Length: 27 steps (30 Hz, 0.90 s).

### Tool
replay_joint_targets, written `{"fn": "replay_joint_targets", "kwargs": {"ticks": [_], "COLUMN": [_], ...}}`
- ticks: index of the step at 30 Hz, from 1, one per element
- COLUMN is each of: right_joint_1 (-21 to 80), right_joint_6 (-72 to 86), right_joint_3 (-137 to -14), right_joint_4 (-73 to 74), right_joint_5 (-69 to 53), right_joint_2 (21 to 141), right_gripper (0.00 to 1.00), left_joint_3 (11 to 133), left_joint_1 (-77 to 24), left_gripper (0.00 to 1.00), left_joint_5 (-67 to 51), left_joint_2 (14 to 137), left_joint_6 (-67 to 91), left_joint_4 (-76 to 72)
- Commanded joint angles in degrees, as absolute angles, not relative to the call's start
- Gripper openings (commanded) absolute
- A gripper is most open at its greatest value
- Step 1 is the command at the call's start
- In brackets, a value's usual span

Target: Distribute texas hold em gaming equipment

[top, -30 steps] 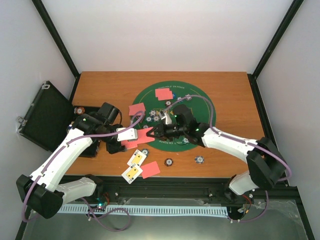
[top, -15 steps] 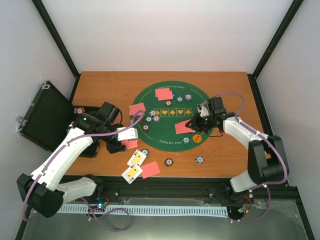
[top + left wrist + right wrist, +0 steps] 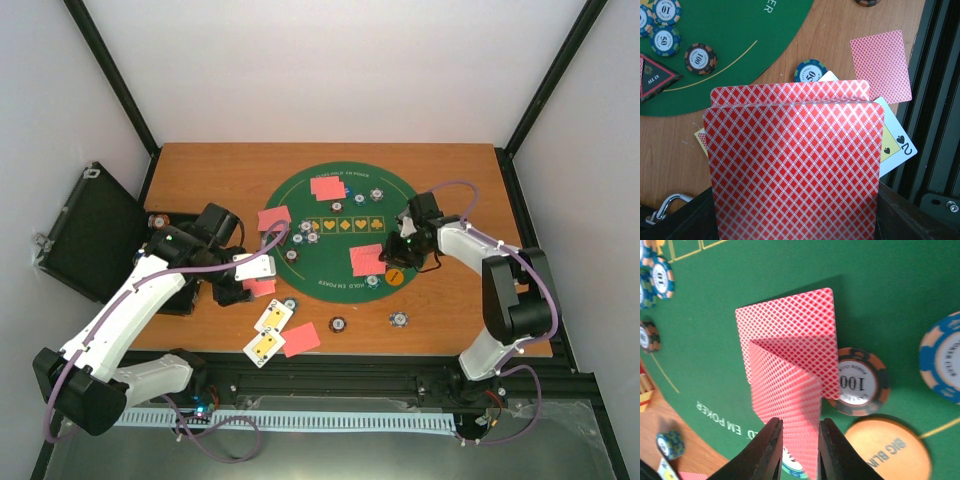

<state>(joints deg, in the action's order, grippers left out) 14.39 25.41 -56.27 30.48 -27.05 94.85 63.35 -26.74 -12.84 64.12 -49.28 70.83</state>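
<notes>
Dealing step in hand: noted second red-backed card slanting, seemingly loose, between the slightly parted jaws of the right pincer. Its far end rests on the flat card just ahead on the green mat. Noted left pincer clamped on the deck ahead of it. Next, by judgement: open wider, back straight off so the card drops flat, then fetch another from the deck.

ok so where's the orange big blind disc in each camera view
top external: the orange disc sits at the near right edge of the green mat.
left wrist: not in it; the held red-backed cards fill the bottom centre of the view.
right wrist: bottom right, beside a 100 chip, right of the fingers.
shared landmark: the green mat, in all three views.
</notes>
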Motion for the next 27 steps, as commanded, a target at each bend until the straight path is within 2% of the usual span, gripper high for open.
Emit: {"fn": "replay_joint_targets", "kwargs": {"ticks": [1,5,9,10,17,21,27], "right_joint_1": [14.11,14.06,14.07,14.44,26.22,35.07,44.81], "right_joint_6": [23.69,23.74,25.52,26.57,37.81,46.36,52.77], "right_joint_3": [-58.95,-61.04,-60.97,-60.54,-54.89,-51.58,-51.13], "right_joint_4": [35.19,39.08,39.43,38.51,28.23,18.66,5.73], "right_joint_5": [-20.0,-13.78,-13.94,-15.77,-25.48,-28.33,-30.71], "right_joint_2": [92.71,90.33,85.51,83.71,72.89,71.69,74.36], "right_gripper": [0.22,0.24,0.28,0.31,0.66,0.78,0.87], "left_joint_3": [65.57,65.57,65.78,66.01,67.0,66.94,67.41], "left_joint_1": [-26.72,-26.72,-26.72,-26.72,-26.72,-26.72,-26.72], "left_gripper": [0.18,0.18,0.18,0.18,0.18,0.18,0.18], "left_joint_5": [-13.27,-13.42,-13.44,-13.52,-13.81,-13.82,-13.48], "left_joint_2": [63.55,63.05,63.0,63.03,63.78,63.97,64.14], "left_joint_6": [-49.97,-49.97,-49.93,-49.94,-49.98,-50.02,-50.56], "left_joint_4": [71.69,71.71,71.9,72.02,72.35,72.2,72.71]}}
